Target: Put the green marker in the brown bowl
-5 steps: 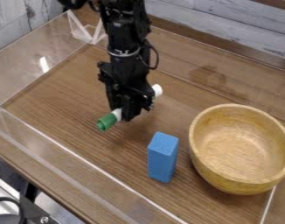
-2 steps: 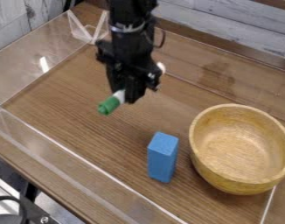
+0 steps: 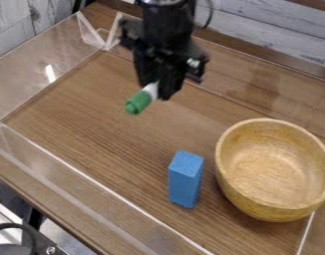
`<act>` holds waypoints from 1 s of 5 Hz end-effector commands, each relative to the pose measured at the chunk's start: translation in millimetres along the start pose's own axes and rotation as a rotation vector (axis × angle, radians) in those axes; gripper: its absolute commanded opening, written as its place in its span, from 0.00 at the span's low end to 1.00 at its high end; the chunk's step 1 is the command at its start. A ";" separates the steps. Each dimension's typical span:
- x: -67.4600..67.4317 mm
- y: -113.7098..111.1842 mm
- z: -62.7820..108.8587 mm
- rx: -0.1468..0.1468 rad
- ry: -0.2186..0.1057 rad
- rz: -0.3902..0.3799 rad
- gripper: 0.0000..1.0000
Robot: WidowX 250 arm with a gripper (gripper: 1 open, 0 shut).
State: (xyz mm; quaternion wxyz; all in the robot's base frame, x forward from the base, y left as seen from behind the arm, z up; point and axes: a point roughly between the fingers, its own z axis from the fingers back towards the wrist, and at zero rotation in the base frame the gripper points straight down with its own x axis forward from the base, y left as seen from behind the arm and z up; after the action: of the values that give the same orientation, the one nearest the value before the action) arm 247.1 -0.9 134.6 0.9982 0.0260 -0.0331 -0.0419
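Above the wooden table (image 3: 86, 120), one gripper (image 3: 162, 93) is clamped on the one marker (image 3: 139, 100), tilted in mid-air, well apart from one bowl (image 3: 273, 168) and one blue block (image 3: 186, 178).

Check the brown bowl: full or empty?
Empty. The brown bowl shows only bare wood inside; the green marker hangs in the gripper.

Grainy wooden bowl (image 3: 273, 167); perhaps matt.
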 end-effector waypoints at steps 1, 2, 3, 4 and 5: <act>5.5 -14.4 29.5 0.014 -0.084 0.046 0.00; 2.5 -37.2 35.9 0.016 -0.107 0.086 0.00; 1.3 -67.8 38.5 0.014 -0.120 0.113 0.00; 2.8 -93.8 39.3 0.013 -0.137 0.138 0.00; 3.3 -105.5 37.1 0.018 -0.153 0.160 0.00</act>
State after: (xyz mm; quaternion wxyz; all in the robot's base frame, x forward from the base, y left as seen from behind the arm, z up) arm 232.2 -104.2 151.3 0.9949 0.0414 -0.0856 0.0348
